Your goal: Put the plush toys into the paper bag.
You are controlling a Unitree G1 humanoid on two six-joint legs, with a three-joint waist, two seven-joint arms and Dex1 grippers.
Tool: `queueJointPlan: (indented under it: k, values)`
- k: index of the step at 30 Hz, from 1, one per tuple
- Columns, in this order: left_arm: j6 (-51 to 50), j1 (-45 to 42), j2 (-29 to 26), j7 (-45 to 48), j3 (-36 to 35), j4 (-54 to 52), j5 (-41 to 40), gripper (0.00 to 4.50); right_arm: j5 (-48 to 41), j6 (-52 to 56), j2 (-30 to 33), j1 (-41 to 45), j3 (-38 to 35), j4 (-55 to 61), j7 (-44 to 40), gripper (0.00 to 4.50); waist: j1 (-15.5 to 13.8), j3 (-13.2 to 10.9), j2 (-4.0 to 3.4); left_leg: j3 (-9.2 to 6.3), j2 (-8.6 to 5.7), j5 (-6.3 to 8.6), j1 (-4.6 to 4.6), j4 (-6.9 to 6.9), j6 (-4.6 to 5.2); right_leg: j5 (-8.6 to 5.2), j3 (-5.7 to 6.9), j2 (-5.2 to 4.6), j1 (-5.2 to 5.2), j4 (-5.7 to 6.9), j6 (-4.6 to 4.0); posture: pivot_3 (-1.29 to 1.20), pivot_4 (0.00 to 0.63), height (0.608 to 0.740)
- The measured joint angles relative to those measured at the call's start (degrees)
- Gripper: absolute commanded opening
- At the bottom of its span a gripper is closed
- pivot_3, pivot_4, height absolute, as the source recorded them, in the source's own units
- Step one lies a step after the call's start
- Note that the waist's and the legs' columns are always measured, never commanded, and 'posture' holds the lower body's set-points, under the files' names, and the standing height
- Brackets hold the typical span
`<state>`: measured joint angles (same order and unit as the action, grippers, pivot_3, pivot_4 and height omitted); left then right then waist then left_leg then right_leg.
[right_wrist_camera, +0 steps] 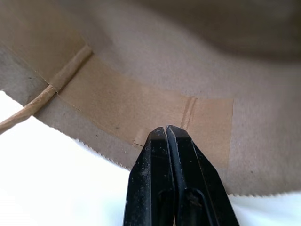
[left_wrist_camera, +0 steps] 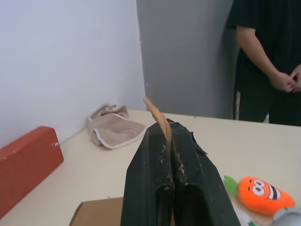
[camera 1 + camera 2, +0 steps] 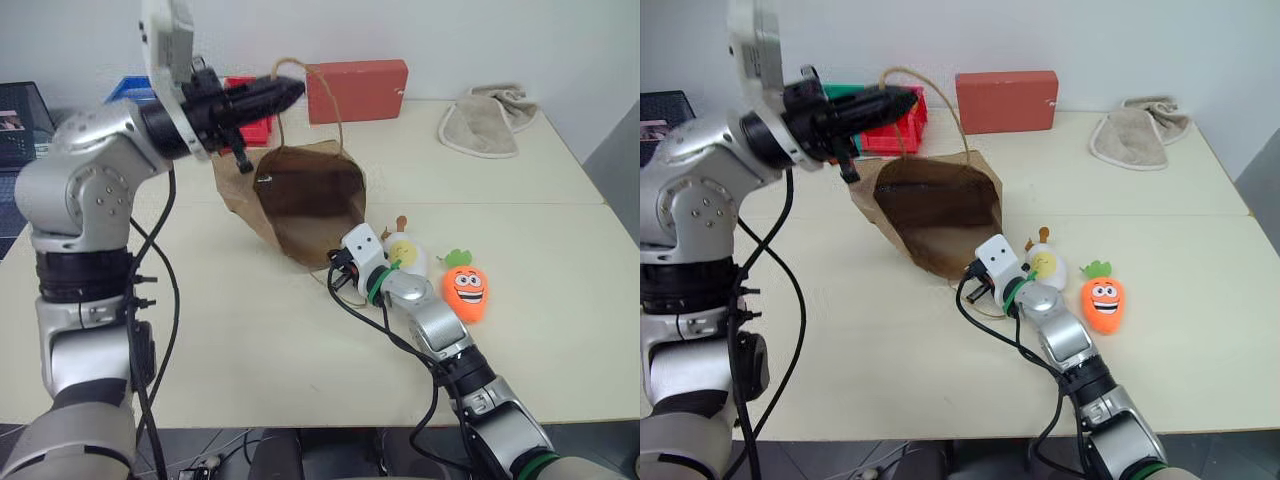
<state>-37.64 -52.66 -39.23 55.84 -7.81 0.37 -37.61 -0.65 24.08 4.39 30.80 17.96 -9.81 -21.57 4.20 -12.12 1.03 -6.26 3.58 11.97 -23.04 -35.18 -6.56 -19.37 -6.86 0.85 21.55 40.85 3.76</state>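
Note:
The brown paper bag [image 3: 300, 195] lies on its side on the table, its mouth facing me. My left gripper [image 3: 290, 90] is shut on the bag's upper loop handle [image 2: 157, 115] and holds it raised, which keeps the mouth wide. My right gripper [image 1: 167, 129] is shut with nothing between its fingers, and its tips rest on the inner side of the bag's lower lip. Just right of that wrist lies the white egg plush toy [image 3: 408, 255] with a yellow face. The orange carrot plush toy [image 3: 466, 287] lies further right on the table.
A red rectangular box [image 3: 356, 90] stands behind the bag. A beige towel [image 3: 488, 120] lies at the back right. Red and blue trays [image 3: 895, 125] sit at the back left. A person [image 2: 268, 61] in dark clothes stands beyond the table's right end.

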Motion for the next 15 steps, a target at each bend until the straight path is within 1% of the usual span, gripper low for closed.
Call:
queueJointPlan:
  k: [3, 7, 13, 15]
  values:
    - [0.0, 4.3, -0.5, 1.1, 0.9, -2.1, 0.1, 0.0, 0.0, 0.0, 0.4, 0.2, 0.0, 0.0, -0.7, 0.05, 0.0, 0.0, 0.01, -0.01, -0.01, 0.0, -0.02, 0.0, 0.0, 0.0, 0.0, -0.01, 0.0, -0.02, 0.0, 0.0, 0.15, 0.74]
    - [-0.2, 7.3, -1.1, 2.0, 1.2, -5.7, 0.0, 0.0, -0.4, 0.0, 1.6, 0.2, -0.4, 2.3, -2.4, 0.05, 0.0, 0.0, 0.01, 0.0, 0.0, 0.0, -0.02, 0.0, 0.0, 0.0, 0.0, -0.01, 0.01, -0.02, 0.0, 0.0, 0.15, 0.74]
    - [-0.9, 10.9, -1.2, 3.1, 2.6, -9.1, 0.0, 0.0, -3.0, 2.3, 5.7, -0.6, -1.2, 13.4, -7.4, 0.05, 0.0, 0.0, 0.01, 0.0, 0.0, 0.0, -0.02, 0.01, 0.0, 0.0, 0.0, 0.0, 0.01, -0.03, 0.0, 0.0, 0.15, 0.74]
    - [-0.9, 11.0, -1.2, 3.1, 2.9, -9.8, -0.1, 0.0, -4.4, 4.7, 7.1, -1.4, -1.4, 17.2, -8.9, 0.41, 0.0, 0.0, 0.0, -0.01, 0.0, 0.0, -0.03, 0.01, 0.0, 0.0, -0.01, 0.01, 0.01, -0.03, 0.0, 0.0, 0.15, 0.74]
